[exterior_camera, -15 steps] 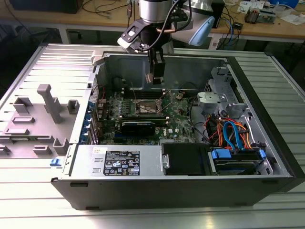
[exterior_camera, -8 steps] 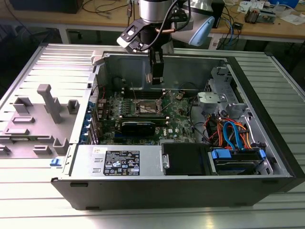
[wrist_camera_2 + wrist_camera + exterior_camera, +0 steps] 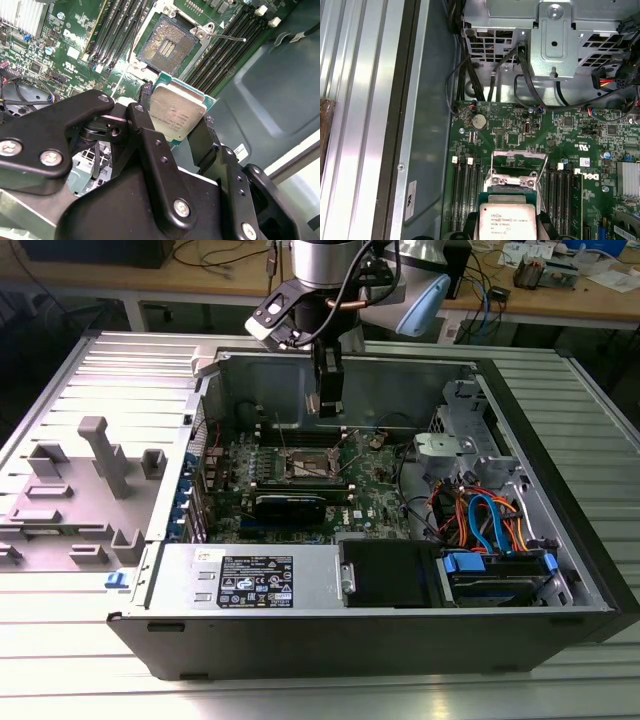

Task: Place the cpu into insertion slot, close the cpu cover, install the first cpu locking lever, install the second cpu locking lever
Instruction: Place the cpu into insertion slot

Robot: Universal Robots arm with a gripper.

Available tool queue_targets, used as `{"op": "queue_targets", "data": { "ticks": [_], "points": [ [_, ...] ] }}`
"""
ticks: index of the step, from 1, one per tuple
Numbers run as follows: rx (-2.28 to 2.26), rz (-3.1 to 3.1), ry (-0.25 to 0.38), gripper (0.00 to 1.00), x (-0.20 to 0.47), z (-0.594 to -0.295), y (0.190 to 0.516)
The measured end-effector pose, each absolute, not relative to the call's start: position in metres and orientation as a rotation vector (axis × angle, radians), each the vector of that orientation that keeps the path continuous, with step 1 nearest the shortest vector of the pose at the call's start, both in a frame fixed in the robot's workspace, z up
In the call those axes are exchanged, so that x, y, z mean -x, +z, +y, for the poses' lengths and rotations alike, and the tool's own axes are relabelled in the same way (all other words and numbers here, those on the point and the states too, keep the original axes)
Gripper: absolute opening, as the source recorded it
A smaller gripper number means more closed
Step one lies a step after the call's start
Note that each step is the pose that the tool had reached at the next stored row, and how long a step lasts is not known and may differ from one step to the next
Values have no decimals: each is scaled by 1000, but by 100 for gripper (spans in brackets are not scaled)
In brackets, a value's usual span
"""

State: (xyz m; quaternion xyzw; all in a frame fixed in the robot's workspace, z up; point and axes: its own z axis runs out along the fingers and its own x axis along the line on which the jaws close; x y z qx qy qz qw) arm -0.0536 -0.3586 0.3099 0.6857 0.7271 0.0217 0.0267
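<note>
My gripper (image 3: 175, 119) is shut on the cpu (image 3: 177, 111), a small square chip with a dull silver top and a green edge, gripped by its two opposite sides between black fingers (image 3: 142, 112). In the second wrist view the insertion slot (image 3: 167, 47) lies uncovered a short way beyond the chip, its gold-brown contact field showing. The cpu (image 3: 507, 220) also hangs in front of the cpu cover (image 3: 512, 180), a silver frame plate swung up off the socket. A thin locking lever (image 3: 227, 36) sticks out beside the slot. In the exterior view my gripper (image 3: 327, 408) hangs above the socket (image 3: 305, 466), inside the open computer case.
Long black memory slots (image 3: 117, 30) flank the socket on both sides. A black expansion card (image 3: 290, 506) lies in front of it in the exterior view. A metal drive cage (image 3: 555, 40) with cables and the case wall (image 3: 260, 95) stand close by. Grey fixtures (image 3: 95, 455) sit at the exterior view's left.
</note>
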Motion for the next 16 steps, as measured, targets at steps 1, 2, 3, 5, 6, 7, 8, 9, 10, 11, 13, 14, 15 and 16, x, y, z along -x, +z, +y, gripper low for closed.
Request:
{"op": "queue_targets", "data": {
  "ticks": [1,2,3,5,6,7,8,9,10,11,13,14,15,16],
  "points": [
    [-2124,2241,67,55,54,-359,310],
    [-2128,2236,67,55,54,-359,310],
    [-2131,2234,67,55,54,-359,309],
    [-2131,2234,67,55,56,-359,309],
    [-2131,2234,67,55,58,-359,309],
    [-2131,2233,67,55,59,-359,308],
    [-2132,2232,67,55,60,-359,308],
    [-2134,2230,66,55,60,-360,307],
    [-2136,2229,66,55,60,-360,307],
    [-2138,2226,67,55,60,-360,306],
    [-2147,2217,66,55,61,-361,303],
    [-2152,2212,65,55,61,-362,302],
    [-2153,2211,65,55,62,-362,301],
    [-2153,2211,65,55,63,-363,300]
  ]
}}
